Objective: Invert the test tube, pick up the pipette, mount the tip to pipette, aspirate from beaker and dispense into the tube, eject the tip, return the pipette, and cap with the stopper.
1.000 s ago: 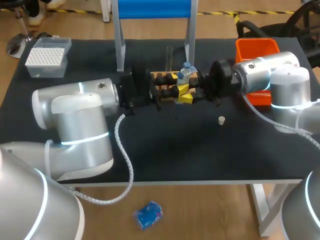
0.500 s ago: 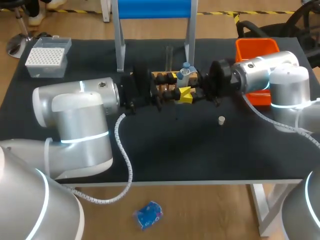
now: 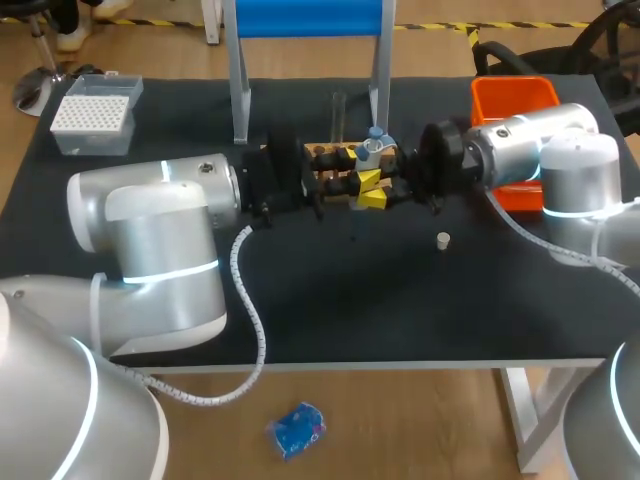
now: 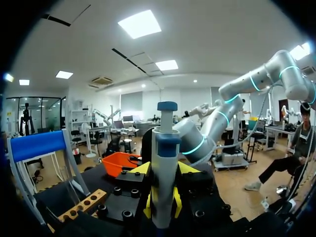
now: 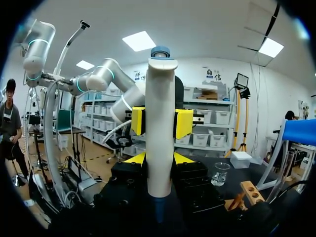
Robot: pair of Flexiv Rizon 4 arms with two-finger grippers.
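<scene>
So the left claw and right claw meet nose to nose mid-table, with the pipette right between them by the wooden rack. The white stopper sits alone nearer the front, tip box far left

A black-topped table filled most of the head view, standing on pale metal legs at its near right corner. Under and around it lay a wood-patterned floor in a warm brown, crossed beyond the table's far edge by a strip of yellow-and-black tape. A small crumpled blue scrap lay on the floor just in front of the table. From the wrist views the room was large and open, with a white ceiling carrying square panel lights, all lit. One white wall was lined with shelving holding pale bins, and a glass partition closed off another side.
</scene>
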